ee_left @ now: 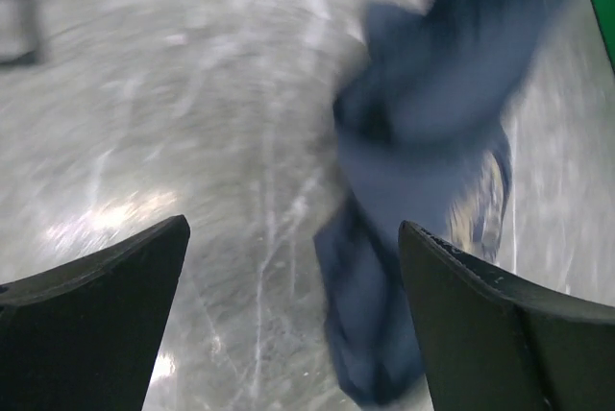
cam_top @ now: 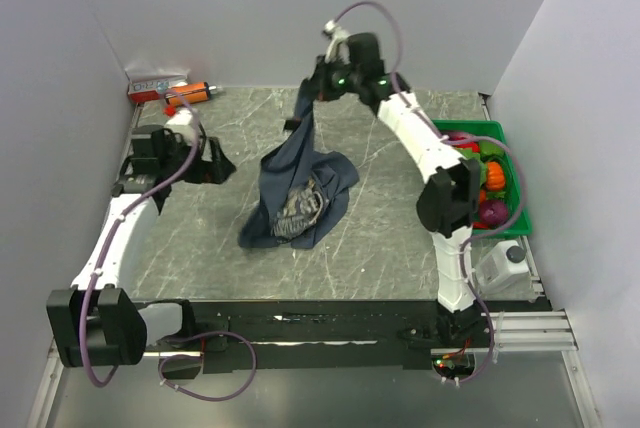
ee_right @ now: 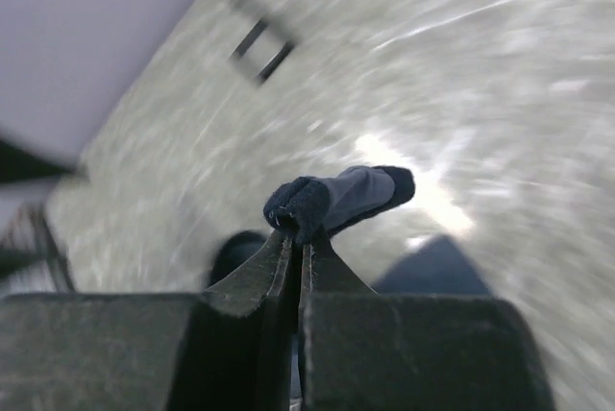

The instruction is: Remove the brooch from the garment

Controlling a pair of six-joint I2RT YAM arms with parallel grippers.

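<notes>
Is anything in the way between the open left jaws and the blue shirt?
Nothing visible. Only bare table lies between the left jaws and the blue shirt. The brooch itself cannot be made out.

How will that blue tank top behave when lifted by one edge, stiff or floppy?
Likely floppy: the tank top hangs as a limp strip from the right gripper, the rest heaped on the table. Probably light, since one pinched fold carries it.
</notes>
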